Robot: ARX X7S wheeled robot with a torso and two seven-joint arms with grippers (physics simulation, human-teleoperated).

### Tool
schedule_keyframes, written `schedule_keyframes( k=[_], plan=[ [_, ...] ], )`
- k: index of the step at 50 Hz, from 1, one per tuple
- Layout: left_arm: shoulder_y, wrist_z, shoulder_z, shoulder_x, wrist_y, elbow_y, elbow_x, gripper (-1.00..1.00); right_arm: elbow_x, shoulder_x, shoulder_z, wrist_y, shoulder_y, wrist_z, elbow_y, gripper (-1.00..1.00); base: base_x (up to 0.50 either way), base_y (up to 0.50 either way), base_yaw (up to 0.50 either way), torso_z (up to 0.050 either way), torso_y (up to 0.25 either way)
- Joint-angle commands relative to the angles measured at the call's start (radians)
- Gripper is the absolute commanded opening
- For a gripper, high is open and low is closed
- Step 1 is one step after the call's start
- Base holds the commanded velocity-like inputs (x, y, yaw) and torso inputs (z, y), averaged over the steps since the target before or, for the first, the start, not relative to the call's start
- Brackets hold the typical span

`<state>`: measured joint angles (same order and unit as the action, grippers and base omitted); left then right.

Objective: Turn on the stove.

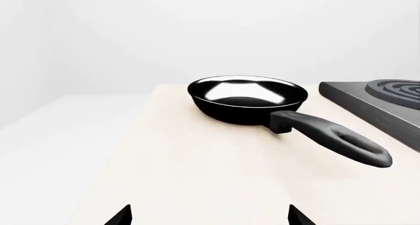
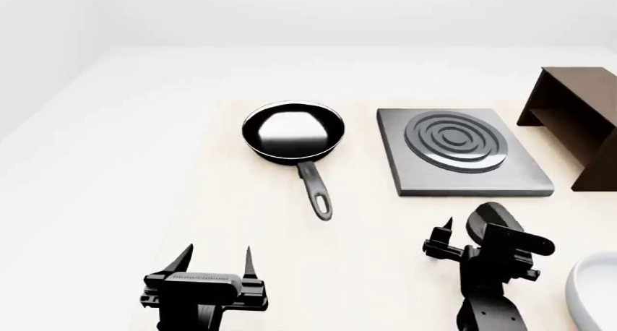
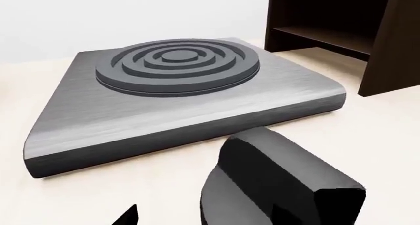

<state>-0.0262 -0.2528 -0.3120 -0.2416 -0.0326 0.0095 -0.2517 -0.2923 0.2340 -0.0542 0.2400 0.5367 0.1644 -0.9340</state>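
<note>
The right gripper [image 2: 461, 238], jaws apart but not yet around the knob [image 2: 493, 220] between stove [image 2: 463, 152] and near table edge, must next get around it, close and twist.

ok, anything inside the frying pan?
Nothing. The frying pan is empty in the head and left wrist views; only a bright reflection shows on its base. The table under it is covered.

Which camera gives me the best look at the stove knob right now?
The right wrist view: the knob fills its foreground, just in front of the stove. The head view shows it small, partly behind the right claw. The left wrist view shows only a stove corner, no knob.
</note>
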Motion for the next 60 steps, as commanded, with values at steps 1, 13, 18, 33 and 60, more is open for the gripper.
schedule_keyframes(
  k=[1,13,18,33,60],
  plan=[
    [-0.001,-0.003,-0.007,-0.003,-0.002,-0.002,-0.002,1.00,-0.015,0.020,0.037,0.010,0.008,0.020,-0.031,1.00,0.00,0.00,0.00,0.000,0.000],
    [-0.003,-0.006,-0.011,-0.006,-0.006,-0.007,-0.006,1.00,-0.021,0.028,0.037,-0.023,-0.021,0.035,0.039,1.00,0.00,0.00,0.00,0.000,0.000],
    [-0.004,-0.007,-0.014,-0.007,-0.006,-0.007,-0.008,1.00,-0.014,0.022,0.029,-0.015,-0.010,0.031,0.026,1.00,0.00,0.00,0.00,0.000,0.000],
    [-0.006,-0.011,-0.021,-0.011,-0.009,-0.010,-0.011,1.00,0.006,0.015,0.013,0.025,0.049,0.018,-0.054,1.00,0.00,0.00,0.00,0.000,0.000],
    [-0.012,-0.023,-0.026,-0.018,-0.014,-0.014,-0.017,1.00,0.026,0.000,0.019,0.187,0.182,-0.051,-0.360,1.00,0.00,0.00,0.00,0.000,0.000]
  ],
)
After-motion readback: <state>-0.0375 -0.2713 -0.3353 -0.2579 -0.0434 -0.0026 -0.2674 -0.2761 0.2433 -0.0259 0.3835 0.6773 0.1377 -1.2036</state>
